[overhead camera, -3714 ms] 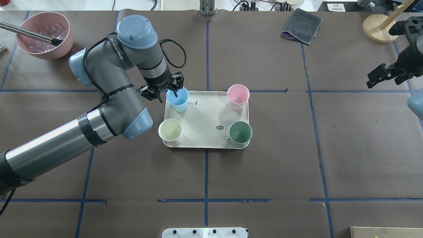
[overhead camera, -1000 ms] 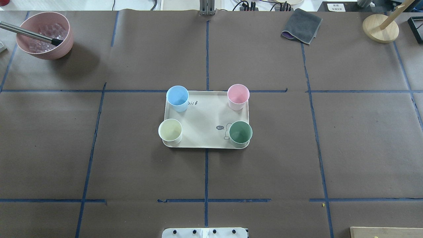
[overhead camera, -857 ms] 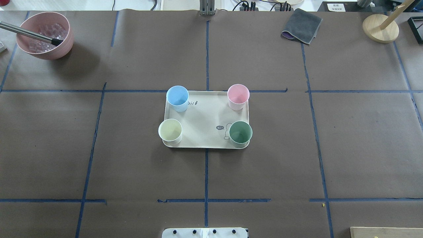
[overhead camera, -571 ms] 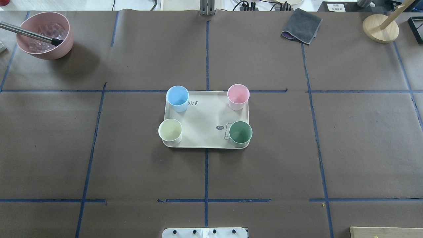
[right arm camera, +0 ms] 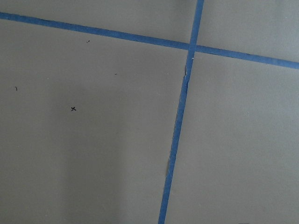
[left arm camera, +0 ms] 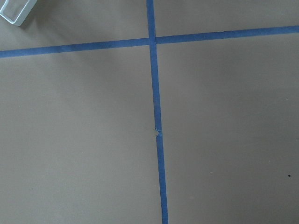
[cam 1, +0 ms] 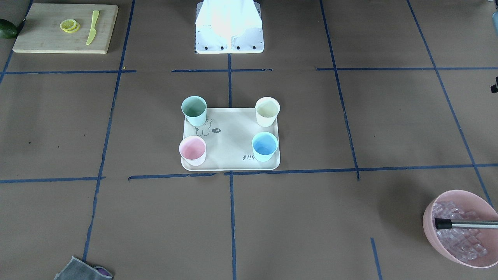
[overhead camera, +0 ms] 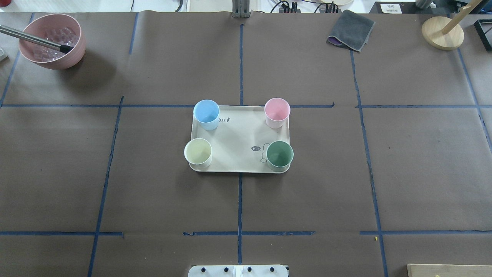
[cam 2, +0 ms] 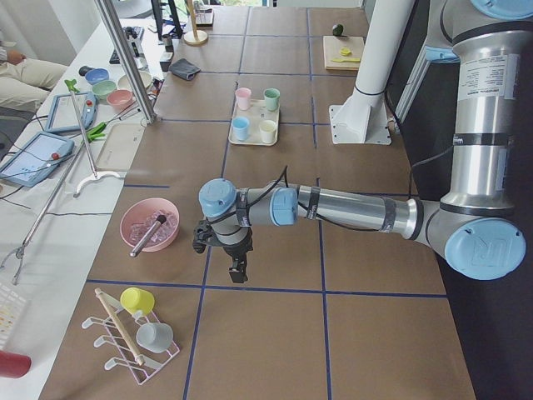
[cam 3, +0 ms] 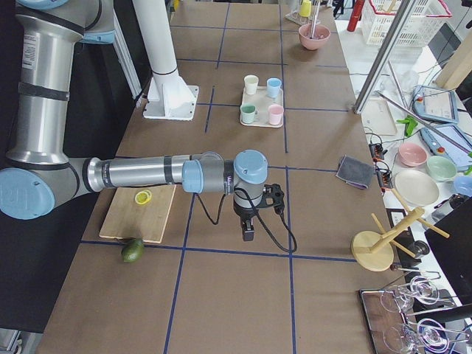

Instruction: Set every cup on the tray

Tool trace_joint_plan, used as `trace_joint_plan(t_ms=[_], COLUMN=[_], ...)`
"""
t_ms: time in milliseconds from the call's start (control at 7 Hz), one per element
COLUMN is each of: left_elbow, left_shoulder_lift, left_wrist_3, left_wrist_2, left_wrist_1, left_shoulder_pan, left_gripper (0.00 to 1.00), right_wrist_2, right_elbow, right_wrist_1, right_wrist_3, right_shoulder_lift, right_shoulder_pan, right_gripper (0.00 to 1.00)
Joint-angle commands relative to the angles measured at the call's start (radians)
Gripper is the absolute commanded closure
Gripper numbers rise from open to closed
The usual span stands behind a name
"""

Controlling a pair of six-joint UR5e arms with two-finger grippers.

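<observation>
Cream cup (overhead camera: 198,152) is hugging the tray (overhead camera: 238,142) corner; I'm worrying a nudge tips it off. Left pincer (cam 2: 237,273), right pincer (cam 3: 248,234): can't tell open or closed.

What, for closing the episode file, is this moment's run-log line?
cups: blue, pink, cream, green upright on tray | left arm, right arm off tray | jaws: cannot tell | task: looks done

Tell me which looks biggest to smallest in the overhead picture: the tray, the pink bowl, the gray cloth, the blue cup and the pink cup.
1. tray
2. bowl
3. cloth
4. blue cup and pink cup, tied: they look about the same size.
</observation>
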Motion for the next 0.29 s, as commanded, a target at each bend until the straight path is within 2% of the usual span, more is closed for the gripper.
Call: trace_joint_plan(t_ms=[0,143], left_elbow=[-0.001,-0.002], left_shoulder_lift=[-0.001,-0.001], left_wrist_3=[0.0,0.0], left_wrist_2=[0.0,-0.001], left_wrist_1=[-0.001,-0.003], left_shoulder_pan=[0.001,0.001], left_gripper=[0.0,0.0], right_wrist_2=[0.0,0.0], right_elbow=[0.0,0.002], right_wrist_1=[0.0,0.0], right_wrist_3=[-0.001,0.001], right_shoulder_lift=[0.0,0.0], right_shoulder_pan=[-0.002,-0.004], right_gripper=[0.0,0.0])
